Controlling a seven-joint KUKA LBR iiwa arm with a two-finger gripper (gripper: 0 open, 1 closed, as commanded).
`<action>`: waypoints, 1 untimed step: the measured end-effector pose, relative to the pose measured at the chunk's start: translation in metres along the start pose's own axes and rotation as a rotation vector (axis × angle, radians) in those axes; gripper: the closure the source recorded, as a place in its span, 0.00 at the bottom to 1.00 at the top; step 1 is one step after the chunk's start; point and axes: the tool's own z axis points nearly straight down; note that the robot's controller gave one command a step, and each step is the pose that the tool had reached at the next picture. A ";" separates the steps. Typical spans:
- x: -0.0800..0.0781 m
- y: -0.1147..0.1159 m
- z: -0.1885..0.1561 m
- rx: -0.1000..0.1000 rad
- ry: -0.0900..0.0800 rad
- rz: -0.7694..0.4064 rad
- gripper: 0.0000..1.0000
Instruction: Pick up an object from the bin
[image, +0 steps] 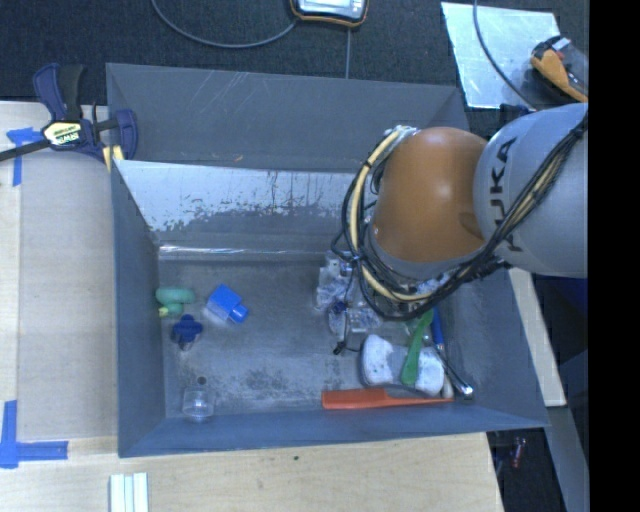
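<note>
At the near wall of the grey bin (300, 432), toward its right corner, a long orange-red stick (385, 399) lies flat along the wall. In the near left corner of the floor sits 1 small clear cup (197, 403), well apart from the stick.

Just behind the stick there are 2 white lumps (377, 360) side by side. A green stick (415, 350) lies tilted between them, and a thin dark rod (452, 372) is beside the right lump.

The lower end of the wrist (345, 315) is down near the bin floor, just beside the left white lump and on its left side. This lump is the thing nearest to it. The jaws are hidden under the arm, so I cannot tell if they are released or clenched. A pale crumpled piece (330, 283) shows just behind the wrist end; I cannot tell if it belongs to the robot.

Farther back on the left half of the floor lie 3 small things close together: a dark blue piece (185, 330), a blue and white block (226, 306) and a green piece (175, 297).

Above the right half is the orange cover (430, 195) with yellow and black cables (362, 225) around it, and the grey arm (540, 200) comes over the right edge.
</note>
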 end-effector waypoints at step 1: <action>-0.029 -0.077 0.093 -0.001 0.000 -0.273 0.00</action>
